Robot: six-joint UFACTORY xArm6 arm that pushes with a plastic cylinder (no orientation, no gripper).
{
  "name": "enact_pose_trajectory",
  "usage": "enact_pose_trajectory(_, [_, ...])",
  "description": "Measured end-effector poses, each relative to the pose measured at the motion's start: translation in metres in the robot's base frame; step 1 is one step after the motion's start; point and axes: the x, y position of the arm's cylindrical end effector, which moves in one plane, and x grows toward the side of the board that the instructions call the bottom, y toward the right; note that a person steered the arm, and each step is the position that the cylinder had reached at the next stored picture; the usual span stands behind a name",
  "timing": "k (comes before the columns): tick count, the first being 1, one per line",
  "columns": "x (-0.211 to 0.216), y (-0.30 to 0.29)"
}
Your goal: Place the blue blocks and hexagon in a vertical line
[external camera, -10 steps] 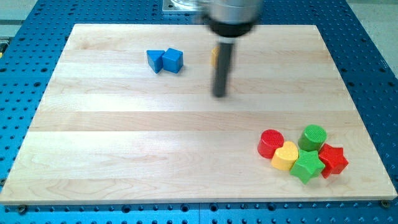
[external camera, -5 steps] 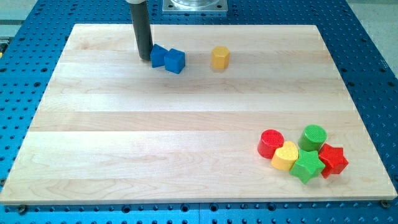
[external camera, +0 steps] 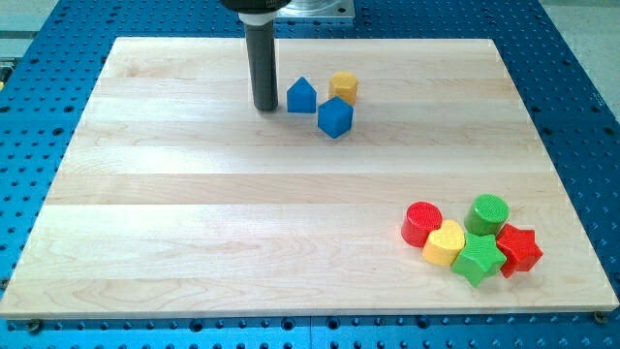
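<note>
**A:** What colours are on the table?

**B:** A pale wooden board [external camera: 194, 223] with faint lengthwise grain bands lies on a bright blue metal table [external camera: 39, 58] dotted with a regular grid of small dark holes. At the far side, the dark grey rod ends in my tip [external camera: 263, 108].

**A:** And the blocks?

**B:** Far centre: a blue house-shaped plastic block [external camera: 301, 96], a blue plastic cube [external camera: 335, 117] and a yellow plastic hexagon [external camera: 343, 87]. Near right: a red plastic cylinder [external camera: 421, 223], a yellow plastic heart [external camera: 445, 243], a green plastic star [external camera: 479, 260], a green plastic cylinder [external camera: 487, 213] and a red plastic star [external camera: 519, 248].
</note>
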Motion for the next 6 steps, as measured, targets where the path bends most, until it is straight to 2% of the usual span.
enact_pose_trajectory(1, [-0.008,0.043])
enact_pose_trajectory(2, [0.044,0.070])
enact_pose_trajectory(3, [0.123,0.072])
enact_pose_trajectory(4, [0.124,0.055])
enact_pose_trajectory(5, [0.063,0.036])
enact_pose_trajectory(6, [-0.011,0.061])
